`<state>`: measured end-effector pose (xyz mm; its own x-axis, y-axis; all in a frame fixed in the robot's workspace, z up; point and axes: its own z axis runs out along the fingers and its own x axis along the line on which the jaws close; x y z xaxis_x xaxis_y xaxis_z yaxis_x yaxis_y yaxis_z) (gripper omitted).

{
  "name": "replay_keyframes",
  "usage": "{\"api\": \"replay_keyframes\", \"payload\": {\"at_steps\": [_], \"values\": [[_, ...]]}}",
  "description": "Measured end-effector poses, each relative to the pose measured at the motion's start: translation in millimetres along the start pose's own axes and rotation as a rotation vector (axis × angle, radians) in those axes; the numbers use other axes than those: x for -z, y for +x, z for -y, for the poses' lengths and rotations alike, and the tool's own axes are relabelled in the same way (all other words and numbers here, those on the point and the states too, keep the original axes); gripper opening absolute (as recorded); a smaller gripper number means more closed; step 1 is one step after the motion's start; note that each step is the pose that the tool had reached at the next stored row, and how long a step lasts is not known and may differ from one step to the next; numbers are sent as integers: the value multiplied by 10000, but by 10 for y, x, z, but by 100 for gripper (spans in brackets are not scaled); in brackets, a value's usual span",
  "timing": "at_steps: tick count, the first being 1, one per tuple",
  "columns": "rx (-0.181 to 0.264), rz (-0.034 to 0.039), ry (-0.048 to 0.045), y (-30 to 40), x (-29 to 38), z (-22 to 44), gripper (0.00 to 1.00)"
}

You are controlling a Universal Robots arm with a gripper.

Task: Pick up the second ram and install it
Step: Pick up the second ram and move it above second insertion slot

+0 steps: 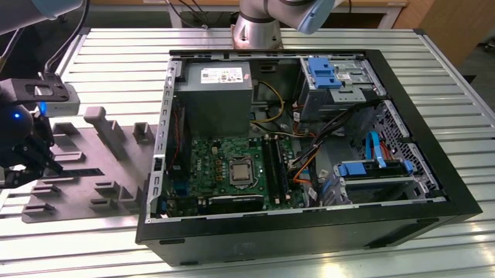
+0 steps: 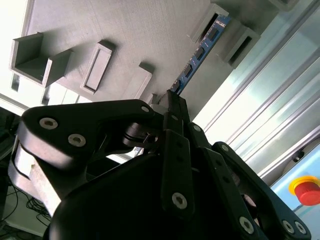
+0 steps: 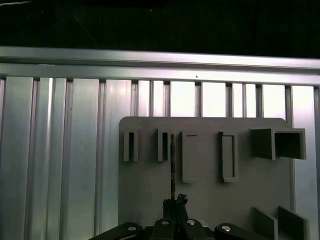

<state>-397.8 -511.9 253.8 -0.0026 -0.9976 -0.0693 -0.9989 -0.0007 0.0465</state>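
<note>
The second ram [image 2: 200, 52] is a thin blue-green stick lying on edge between raised blocks of the grey tray [image 2: 125, 35]. In the first wrist view it shows edge-on as a dark line [image 3: 171, 160] on the tray [image 3: 205, 200]. My gripper [image 2: 170, 102] has its black fingers closed together on the near end of the stick, also seen in the first wrist view [image 3: 174, 202]. In the exterior view the gripper [image 1: 43, 165] sits at the tray's [image 1: 116, 174] left end, with the ram [image 1: 81, 172] stretching away from it. The green motherboard [image 1: 208, 162] lies in the open case.
The open black computer case [image 1: 309, 231] fills the exterior view's right, with a grey power supply [image 1: 213, 92], blue drive brackets [image 1: 325, 72] and loose cables [image 1: 309, 162]. Everything rests on a slatted aluminium table [image 1: 116, 58]. A red stop button [image 2: 305, 192] stands beyond the tray.
</note>
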Motion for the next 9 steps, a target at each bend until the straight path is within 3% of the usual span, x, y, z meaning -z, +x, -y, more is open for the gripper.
{"api": "replay_keyframes", "payload": {"at_steps": [9], "values": [[0, 5, -1, -1, 18, -1, 11]]}}
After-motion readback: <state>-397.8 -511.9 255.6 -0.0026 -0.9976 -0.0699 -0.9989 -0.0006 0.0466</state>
